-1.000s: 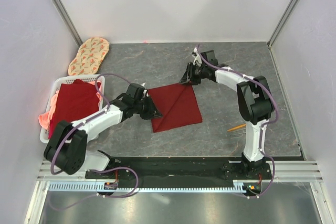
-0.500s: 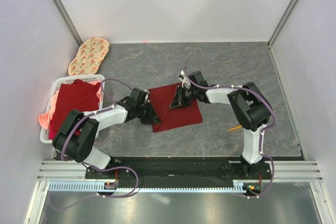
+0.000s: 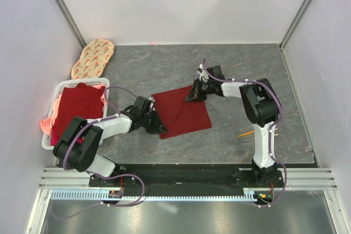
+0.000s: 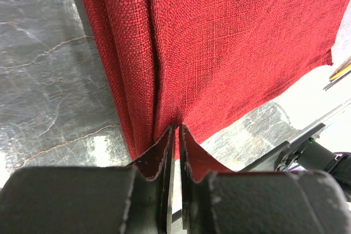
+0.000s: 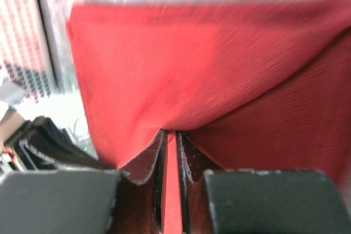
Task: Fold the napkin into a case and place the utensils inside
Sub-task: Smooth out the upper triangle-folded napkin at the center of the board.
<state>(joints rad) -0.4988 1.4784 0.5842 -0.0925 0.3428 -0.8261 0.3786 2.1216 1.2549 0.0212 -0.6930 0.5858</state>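
Top external: right hand farther, seemingly

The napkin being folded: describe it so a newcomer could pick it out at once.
On the grey table, look at its middle. The napkin is the dark maroon cloth lying there, the left claw pressing on it near its near-left corner and the right claw on its fold; the other red cloths sit in the white basket.

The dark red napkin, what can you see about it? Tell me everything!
The napkin is thin, woven, dark red cloth, lying mostly flat on the grey table, with folded layers along one edge. The left arm's fingers press on it near its near left corner; the right arm's fingers press along its fold.
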